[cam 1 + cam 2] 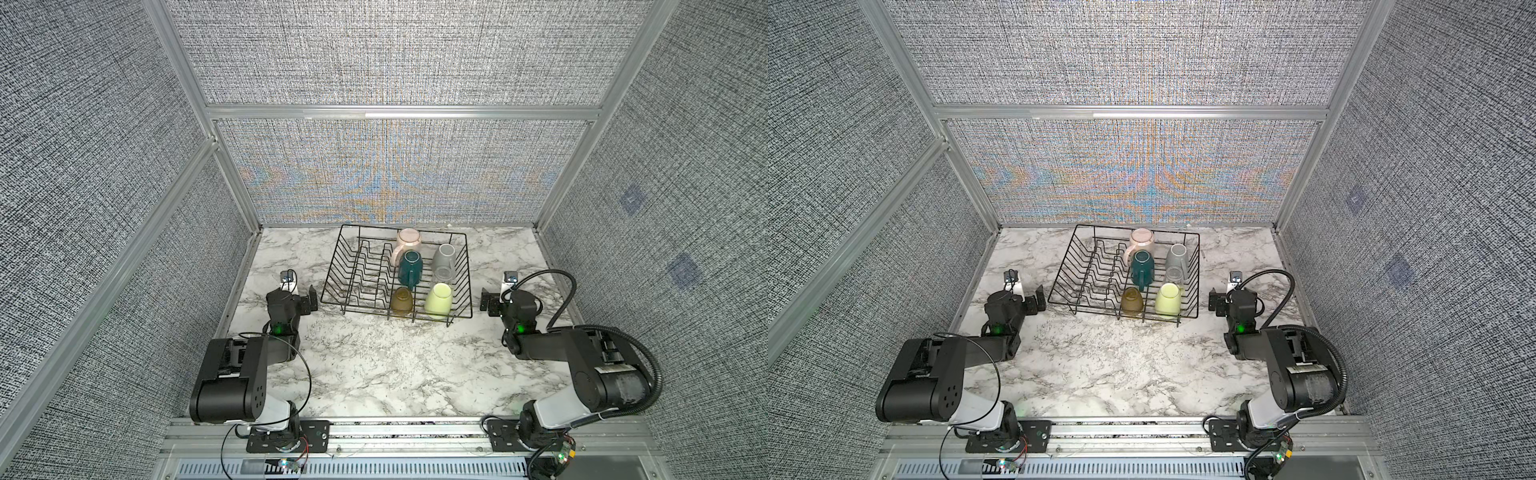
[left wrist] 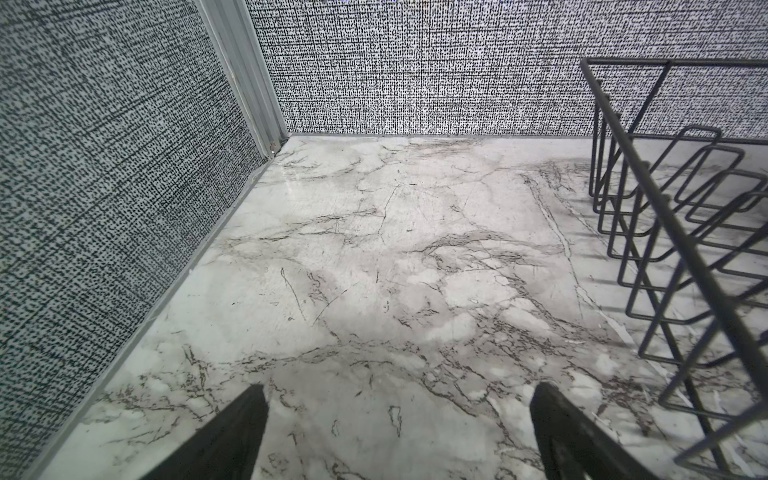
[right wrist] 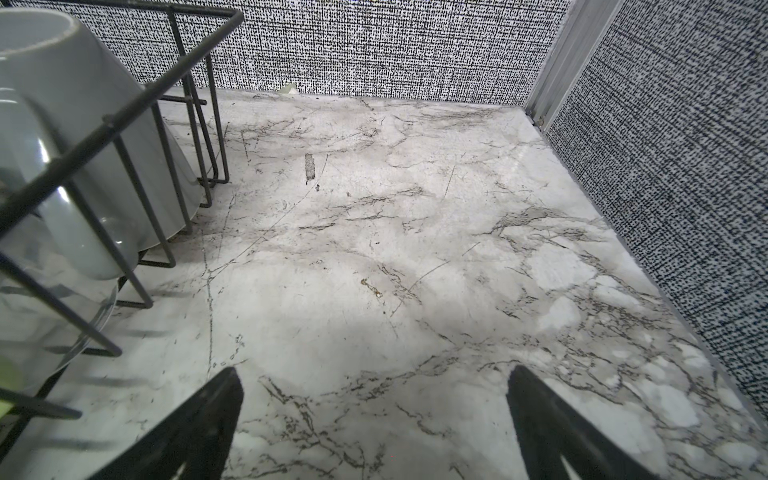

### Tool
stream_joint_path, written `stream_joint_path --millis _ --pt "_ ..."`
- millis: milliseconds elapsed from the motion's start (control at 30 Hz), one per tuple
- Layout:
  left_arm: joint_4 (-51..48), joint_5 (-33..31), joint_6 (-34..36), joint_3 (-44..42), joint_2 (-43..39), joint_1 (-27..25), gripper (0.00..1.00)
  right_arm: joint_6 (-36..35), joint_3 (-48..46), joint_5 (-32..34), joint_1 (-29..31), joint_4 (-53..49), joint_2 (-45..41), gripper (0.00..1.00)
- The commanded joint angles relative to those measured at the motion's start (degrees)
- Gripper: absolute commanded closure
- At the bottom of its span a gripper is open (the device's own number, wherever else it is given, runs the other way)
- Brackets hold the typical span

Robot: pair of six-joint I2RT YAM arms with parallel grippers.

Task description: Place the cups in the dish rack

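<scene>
All six cups stand in the right half of the black wire dish rack (image 1: 332, 259) on the white marble-patterned tabletop (image 1: 374, 374): pale pink mug (image 1: 408, 239), dark teal mug (image 1: 410, 266) and amber glass tumbler (image 1: 402, 300) beside the dividers, grey mug (image 1: 445, 255), clear glass tumbler (image 1: 444, 274) and pale yellow-green handleless cup (image 1: 438, 300) along the right wall. The left gripper (image 1: 312, 297) and right gripper (image 1: 488, 302) flank the rack — each with jaws spread wide, holding nothing.

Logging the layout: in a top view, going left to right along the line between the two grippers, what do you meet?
In a top view: left gripper → dish rack, left wall first → amber tumbler → yellow-green cup → right gripper.
</scene>
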Motion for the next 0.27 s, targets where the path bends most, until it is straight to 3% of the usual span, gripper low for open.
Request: stream_joint_path --millis 0,233 --pt "-0.2 0.4 -0.1 0.3 -0.2 0.1 0.01 0.4 0.5 0.5 0.1 0.0 0.1 0.01" --pt "-0.2 0.5 -0.1 0.3 -0.2 0.1 0.01 0.3 0.3 0.5 0.1 0.3 0.0 0.01"
